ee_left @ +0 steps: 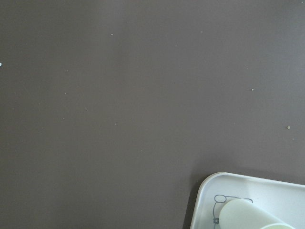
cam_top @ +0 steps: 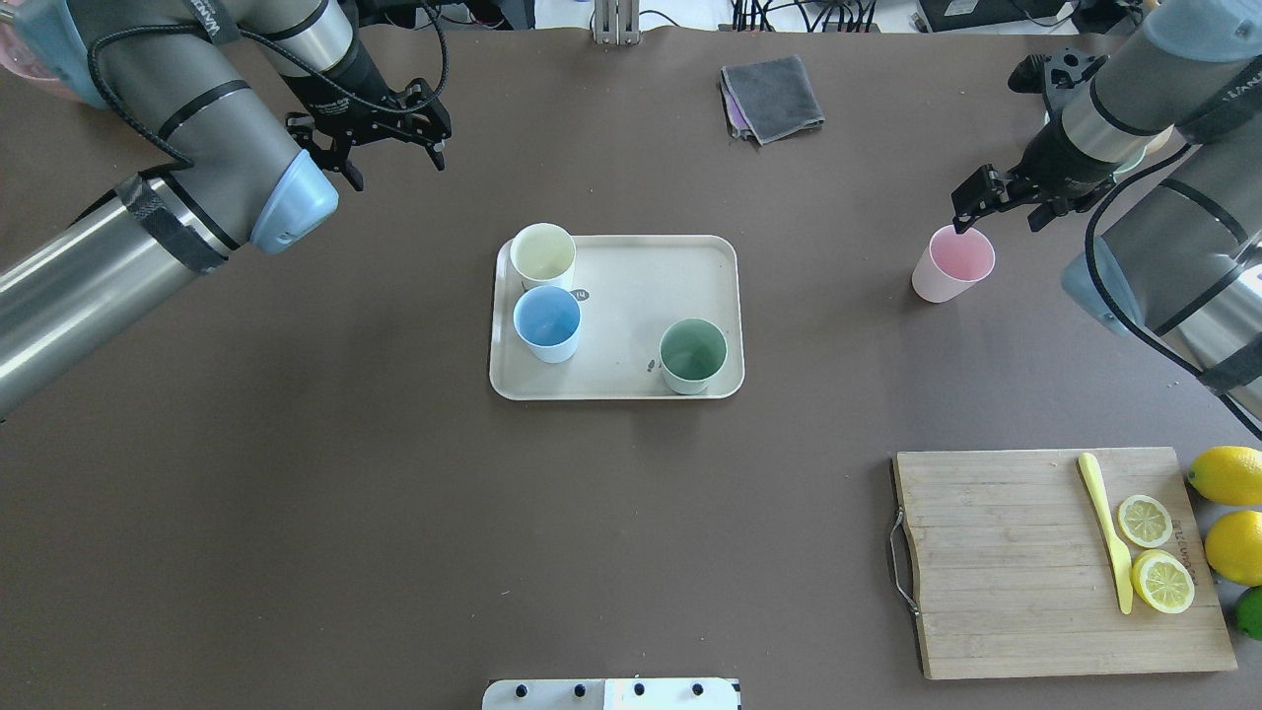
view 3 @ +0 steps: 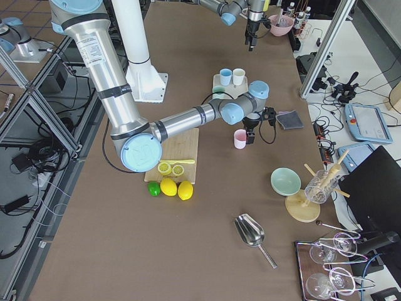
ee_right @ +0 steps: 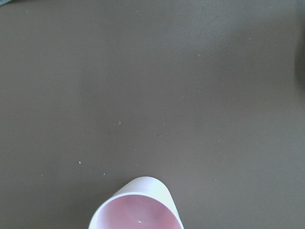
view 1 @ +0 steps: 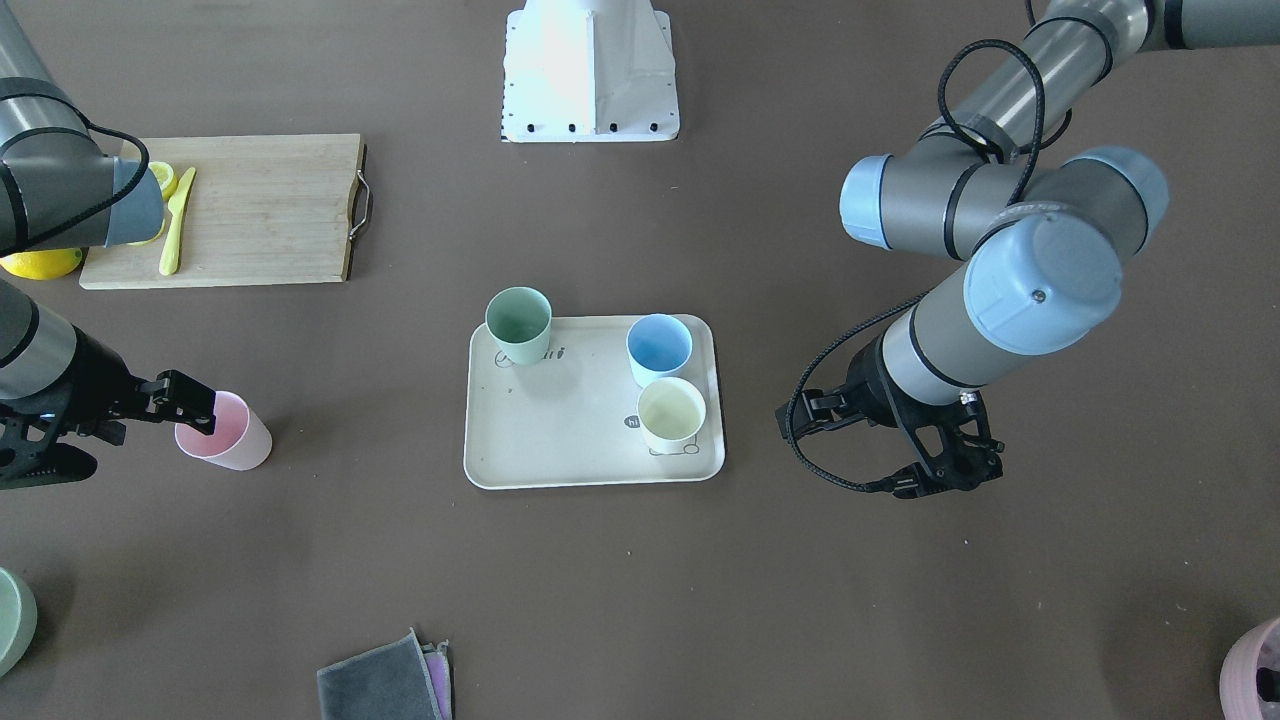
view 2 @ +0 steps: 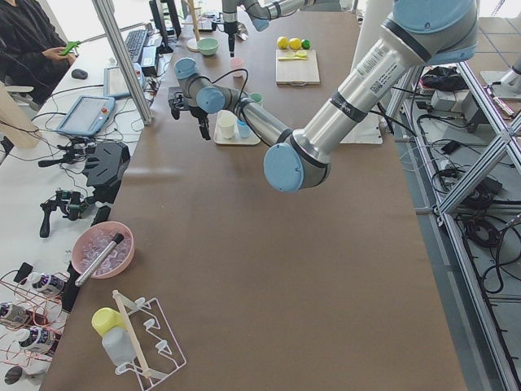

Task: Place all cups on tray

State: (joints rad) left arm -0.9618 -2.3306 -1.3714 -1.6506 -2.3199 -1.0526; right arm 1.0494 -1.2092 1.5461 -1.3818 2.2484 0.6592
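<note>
Pink cup fills the bottom of the right wrist camera's view: a small, matte, handleless tumbler with a pale rim and a rosy inside, standing upright on the brown table. The right gripper hangs at the cup's rim, fingers spread wide. It is not gripping the rim.

The pink cup stands off the tray, well apart from it on the robot's right. The tray is flat, beige and rectangular, with rounded corners, a raised rim and a small printed drawing. Three matching tumblers stand upright on it. The cream-yellow cup is in the far left corner, the blue cup sits just beside it on the robot's side, and the sage green cup is in the near right corner.

The left gripper hovers over bare table beyond the tray's far left corner, fingers spread wide and holding nothing.

Farther out, a wooden cutting board with a yellow knife lies near the robot's right, and a folded grey cloth lies at the far edge.
</note>
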